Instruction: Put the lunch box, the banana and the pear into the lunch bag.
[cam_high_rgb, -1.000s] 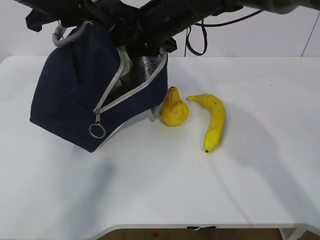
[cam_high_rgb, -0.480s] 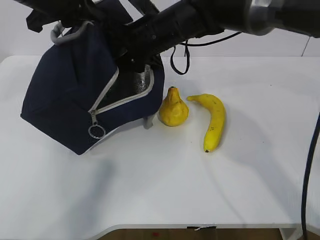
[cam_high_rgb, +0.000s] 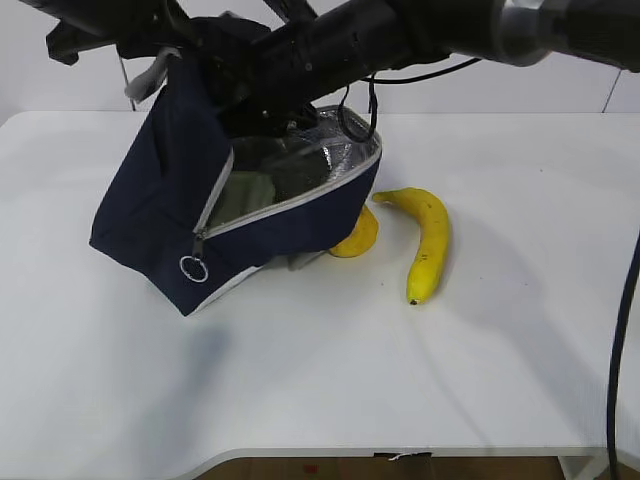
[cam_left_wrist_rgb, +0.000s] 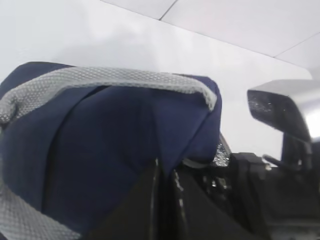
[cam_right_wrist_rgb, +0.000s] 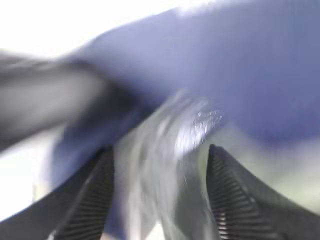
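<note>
Holding the soft, floppy navy-blue fabric lunch bag (cam_high_rgb: 165, 215) up by a fold of its fabric, left jaws clenched on it. Right jaws standing released at the silver-lined mouth, pale-green-lidded lunch box (cam_high_rgb: 245, 192) lying inside. Beside the bag on the white desk (cam_high_rgb: 320, 380), waiting: bruisable yellow pear (cam_high_rgb: 358, 238) and curved yellow banana (cam_high_rgb: 428, 240), each best gripped gently mid-body.

A white counter (cam_high_rgb: 300, 380) with a rounded front edge fills the view. Behind it is a pale wall (cam_high_rgb: 560, 85) with thin dark seams between the panels.
</note>
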